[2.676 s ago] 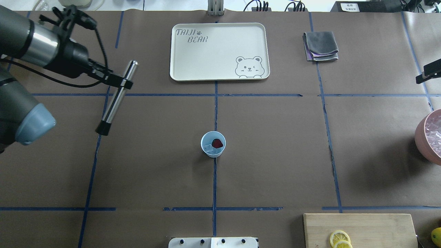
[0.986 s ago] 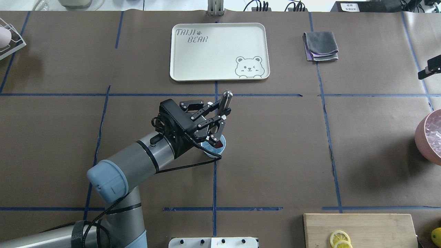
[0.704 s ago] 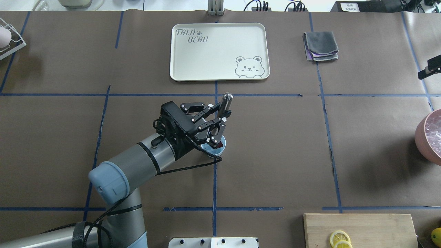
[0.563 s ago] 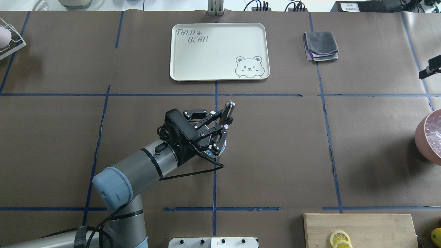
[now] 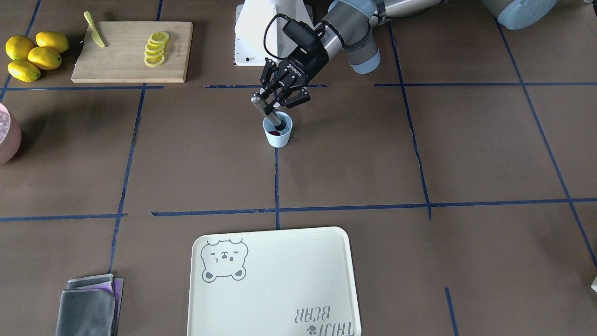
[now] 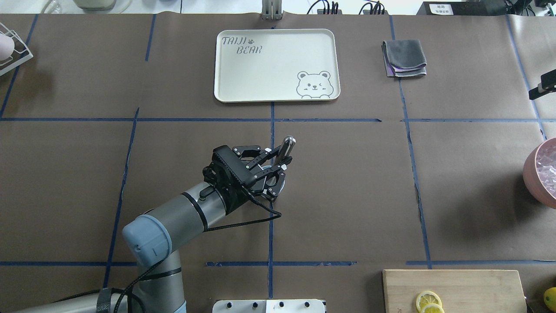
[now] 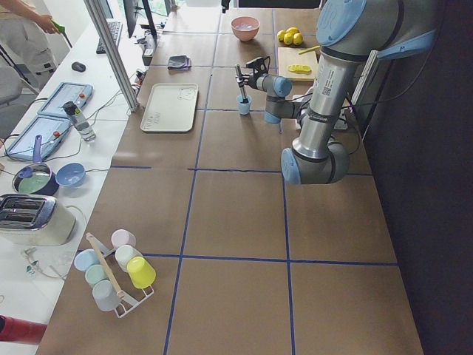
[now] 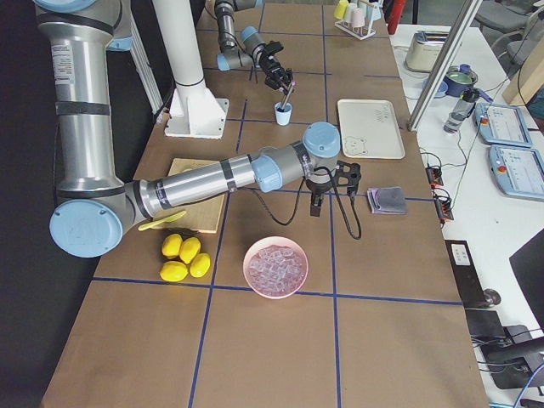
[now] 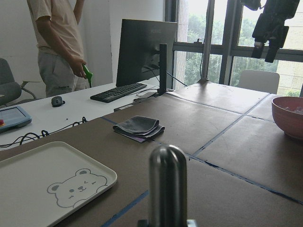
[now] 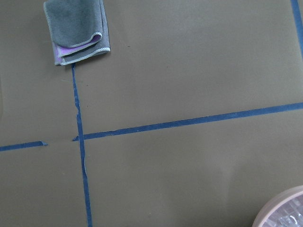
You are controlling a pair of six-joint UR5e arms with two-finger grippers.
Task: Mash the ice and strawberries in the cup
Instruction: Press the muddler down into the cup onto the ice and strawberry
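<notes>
The pale-blue cup (image 5: 278,135) stands at the table's middle, on a blue tape line. My left gripper (image 5: 273,108) is shut on a metal muddler (image 5: 265,109), tilted, with its dark lower end inside the cup. A dark-red strawberry piece (image 5: 274,133) shows at the cup's bottom. The ice in the cup is hidden. In the overhead view the left gripper (image 6: 278,163) covers most of the cup (image 6: 282,185). The muddler's rounded top (image 9: 167,179) shows low in the left wrist view. My right gripper (image 8: 330,189) hangs over bare table near the cloth; it is open.
A cream bear tray (image 6: 226,65) lies beyond the cup. A folded grey cloth (image 6: 404,58) is far right. A pink bowl of ice (image 6: 532,171) is at the right edge. A cutting board (image 6: 478,287) with lemon slices sits near right. A cup rack (image 7: 111,270) stands far left.
My left gripper brought the muddler from the far left to over the cup. Over the last second it has lowered the muddler into the cup. The right arm has hardly moved.
</notes>
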